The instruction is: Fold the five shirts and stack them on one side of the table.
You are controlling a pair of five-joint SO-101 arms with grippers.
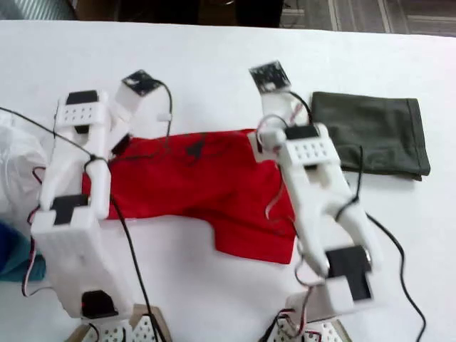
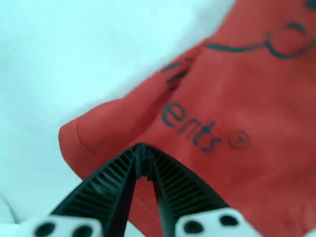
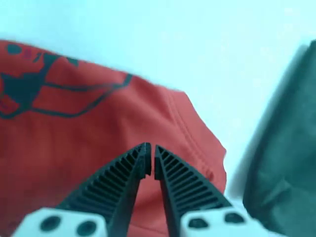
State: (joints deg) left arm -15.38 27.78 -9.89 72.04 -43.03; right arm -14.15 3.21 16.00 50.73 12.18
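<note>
A red shirt [image 1: 206, 185] with a dark print lies spread across the middle of the white table [image 1: 214, 64], partly folded. My left gripper [image 2: 141, 148] is shut, its tips low over the red shirt [image 2: 237, 98] near a hemmed corner. In the high view the left gripper [image 1: 117, 144] is at the shirt's far left edge. My right gripper [image 3: 150, 149] is shut as well, over the red shirt [image 3: 74, 128] close to its far right corner, and the right gripper [image 1: 266, 140] sits there in the high view. A folded dark green shirt [image 1: 370, 132] lies to the right.
The dark green shirt [image 3: 286, 163] is close beside my right gripper. At the table's left edge sit a clear plastic bag [image 1: 14, 157] and a bit of blue cloth [image 1: 11, 253]. Bare white table stretches beyond the shirts.
</note>
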